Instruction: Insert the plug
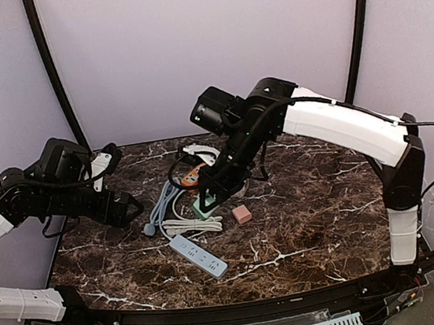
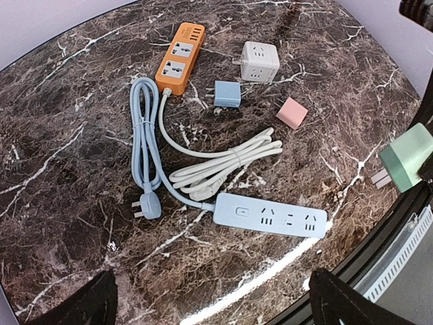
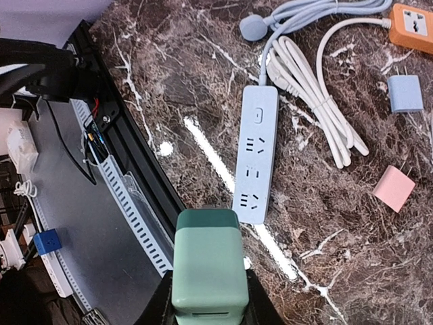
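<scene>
1. The right end effector [image 3: 206,305] is clamped narrow on the mint-green plug [image 3: 206,264], a finger on each side of its body. It holds the plug in the air above the bench [image 1: 319,221], over the coiled white cord [image 1: 197,224] and just behind the blue power strip [image 1: 198,256].
2. My left end effector [image 2: 215,298] is spread wide and holds nothing. It hovers off to the left, looking down on the layout.
3. I judge this to be the carry step: the plug is grasped and lifted but not yet over a socket.
4. In the left wrist view two flat prongs [image 2: 377,179] stick out of the plug's lower face, angled down towards the strip side. The right wrist view hides them behind the body.
5. The strip lies flat with its sockets up. Its long axis runs diagonally in the top view and nearly straight up the frame in my right wrist view.
6. The next move calls for centring over one socket, levelling the prongs to point straight down, matching them to the slots, then pressing vertically.
7. The strip looks light, so I may brace it with the left.
</scene>
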